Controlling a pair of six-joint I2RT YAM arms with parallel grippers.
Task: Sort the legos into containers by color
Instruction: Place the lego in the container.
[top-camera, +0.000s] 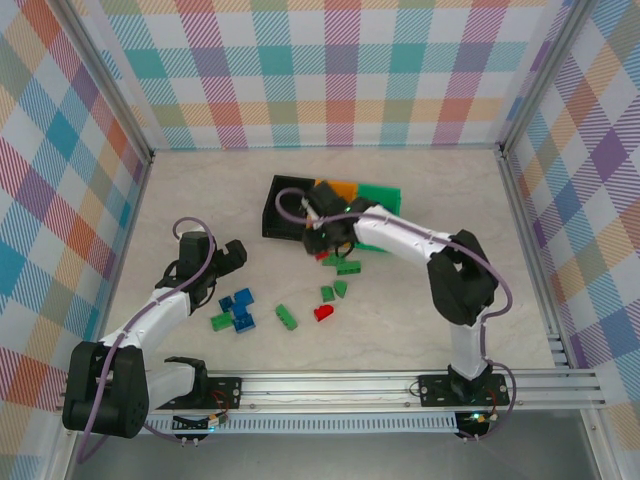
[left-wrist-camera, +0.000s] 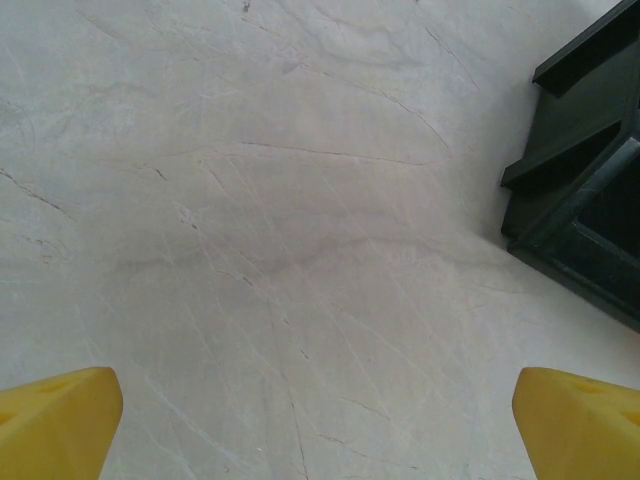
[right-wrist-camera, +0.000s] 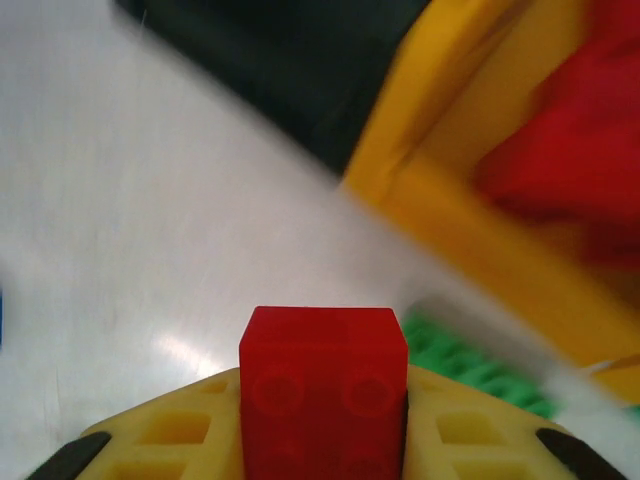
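the right gripper (top-camera: 324, 236) is clamped on a red brick (right-wrist-camera: 322, 385), which stands upright between its yellow fingers (right-wrist-camera: 180, 440) with its round marks facing the wrist camera. just ahead of these fingers and to their right is the orange bin (right-wrist-camera: 450, 190), with blurred red pieces (right-wrist-camera: 585, 140) inside it. further ahead and to the left is the dark wall of the black bin (right-wrist-camera: 290, 70). a green brick (right-wrist-camera: 470, 365) lies on the table (right-wrist-camera: 130, 230) just right of the fingertips, below the orange bin's wall. from above, the orange bin sits between the black bin and the green bin (top-camera: 385, 193).

the left gripper (top-camera: 228, 258) has its yellow fingertips (left-wrist-camera: 55, 420) wide apart over bare table, with a corner of the black bin ahead of them to the right. blue bricks (top-camera: 238, 305) and a green one (top-camera: 220, 322) lie loose on the near side of the left fingers. other green bricks (top-camera: 348, 266) and a second red brick (top-camera: 323, 313) lie on the near side of the right fingers.
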